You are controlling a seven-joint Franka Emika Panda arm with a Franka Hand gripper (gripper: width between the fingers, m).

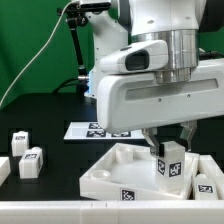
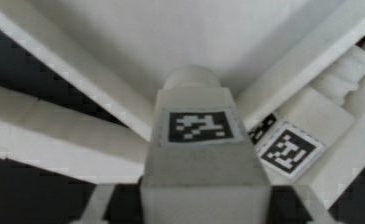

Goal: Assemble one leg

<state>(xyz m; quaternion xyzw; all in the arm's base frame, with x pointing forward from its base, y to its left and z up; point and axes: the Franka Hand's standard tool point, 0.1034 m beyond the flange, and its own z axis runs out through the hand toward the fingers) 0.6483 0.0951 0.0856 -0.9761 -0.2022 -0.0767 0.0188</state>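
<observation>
My gripper (image 1: 170,152) is shut on the leg (image 1: 168,165), a small white post with black-and-white tags, and holds it upright over the right part of the large white tray-shaped piece (image 1: 118,175). I cannot tell whether the leg touches the tray. In the wrist view the leg (image 2: 200,130) fills the middle between my gripper (image 2: 205,198) jaws, with the tray's ribs (image 2: 90,70) spreading behind it. A second tagged white piece (image 2: 289,148) lies close beside the held leg.
Three more white legs (image 1: 30,160) stand on the black table at the exterior view's left. The marker board (image 1: 92,129) lies behind the tray. Another tagged white piece (image 1: 208,186) sits at the right edge. A light strip runs along the front.
</observation>
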